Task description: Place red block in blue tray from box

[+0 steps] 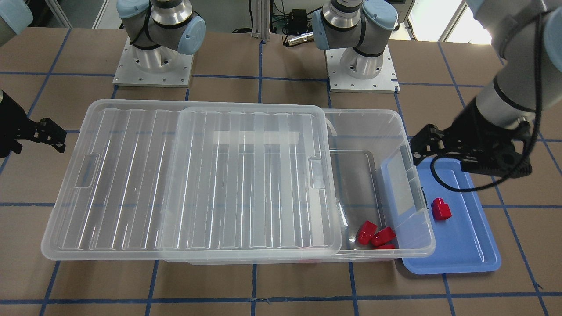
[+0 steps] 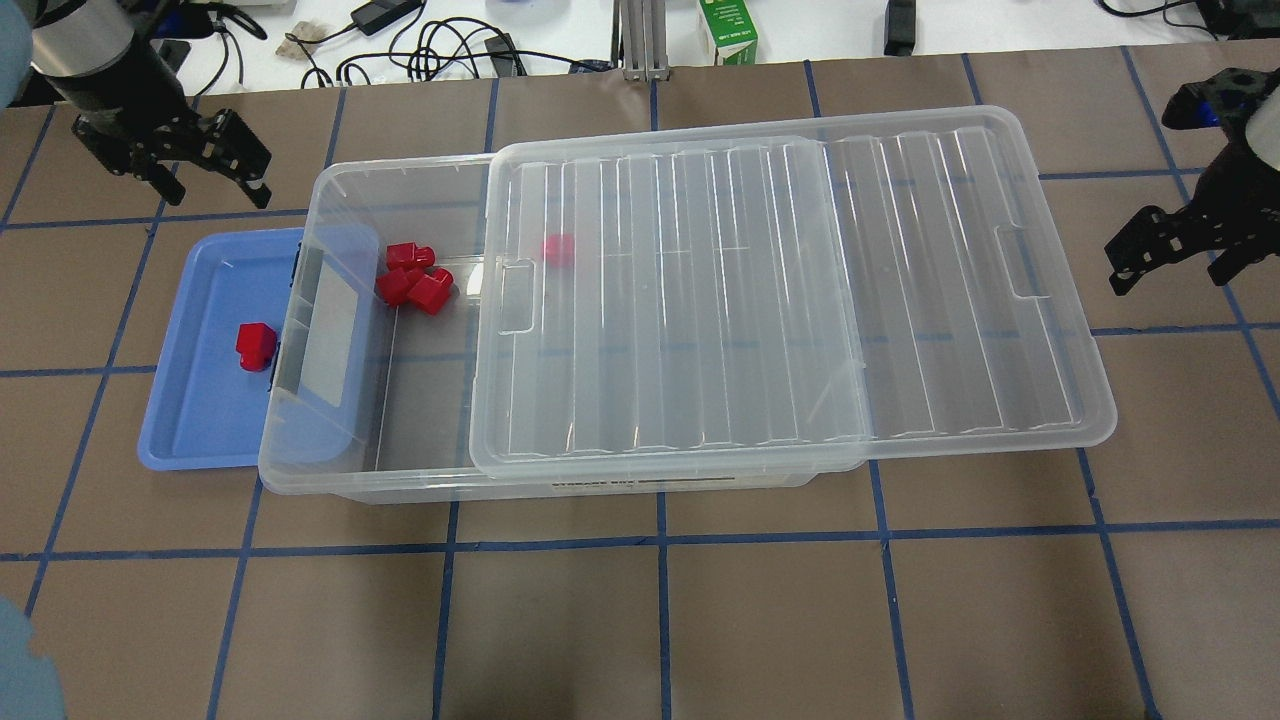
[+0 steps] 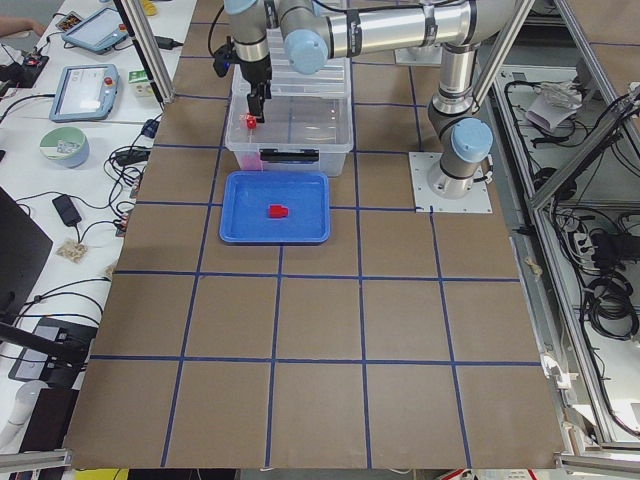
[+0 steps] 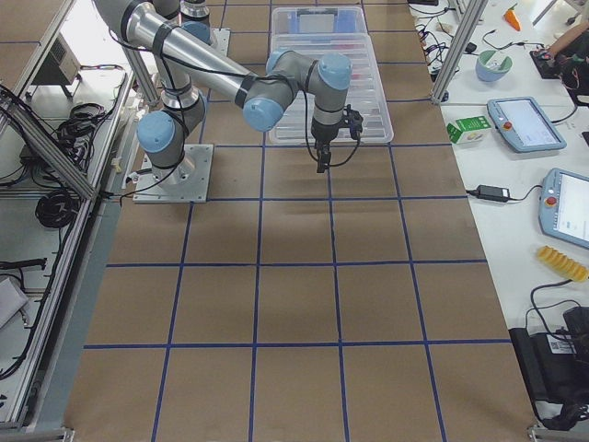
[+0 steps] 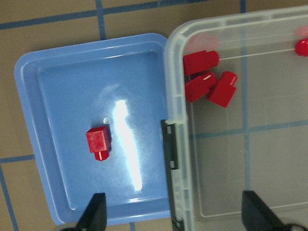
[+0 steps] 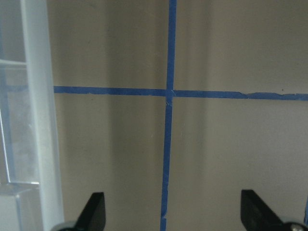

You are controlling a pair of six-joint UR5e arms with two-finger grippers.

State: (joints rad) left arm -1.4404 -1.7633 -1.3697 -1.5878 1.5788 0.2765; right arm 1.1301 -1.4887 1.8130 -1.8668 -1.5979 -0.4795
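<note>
Overhead exterior: small glossy red plastic block (image 2: 255,346) lies in shallow blue plastic tray (image 2: 190,440), left of large clear plastic bin (image 2: 400,485); left gripper (image 1: 419,147) and right gripper (image 6: 173,211) fingers apart, empty.

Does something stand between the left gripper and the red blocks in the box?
Nothing visible blocks the left gripper. The lid is slid aside, so three red blocks lie uncovered at the box's open end. A fourth block lies under the lid.

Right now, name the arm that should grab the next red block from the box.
Left. The left end effector hangs open by the blue tray and the box's uncovered end, where the red blocks lie. The right end effector sits beyond the lid's far end, over bare table.
</note>
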